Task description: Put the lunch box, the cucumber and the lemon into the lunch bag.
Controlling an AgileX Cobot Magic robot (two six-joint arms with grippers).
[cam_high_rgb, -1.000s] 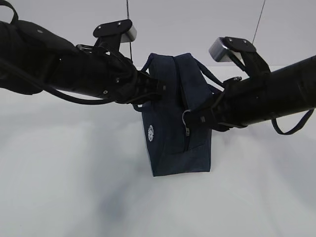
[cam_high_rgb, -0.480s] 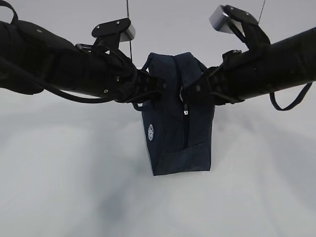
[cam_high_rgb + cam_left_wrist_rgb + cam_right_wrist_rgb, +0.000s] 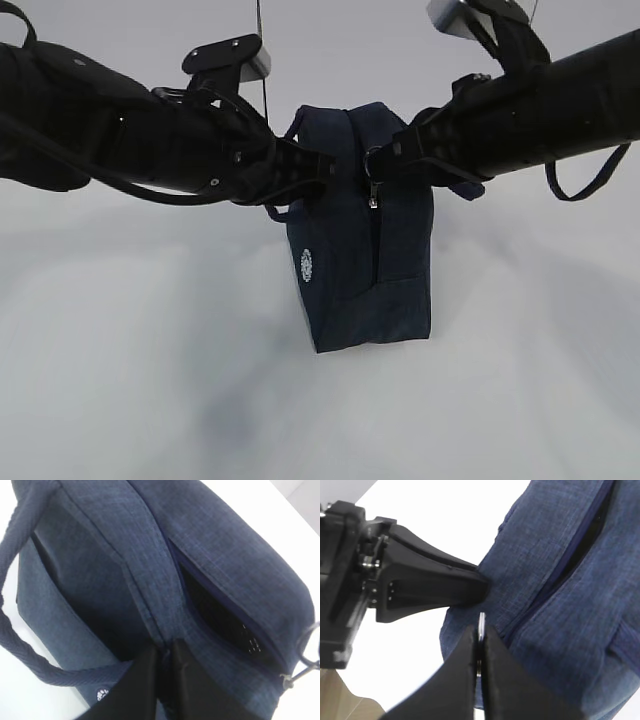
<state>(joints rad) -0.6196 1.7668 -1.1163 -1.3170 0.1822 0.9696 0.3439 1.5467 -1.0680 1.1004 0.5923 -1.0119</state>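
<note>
The lunch bag [image 3: 360, 250] was held upright on the counter [image 3: 150, 380], its fabric pinched by the left pincer [image 3: 162, 652]. The zipper ring [image 3: 481, 621] was clamped in the closed right pincer [image 3: 480, 645]. Zipping the bag closed appeared under way; a steady pull along the zipper was judged necessary next.

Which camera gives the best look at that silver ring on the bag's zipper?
The exterior view: the ring shows at the bag's top by the right claw. The right wrist view shows only a sliver between the pads. The left wrist view catches it at the frame's edge.
</note>
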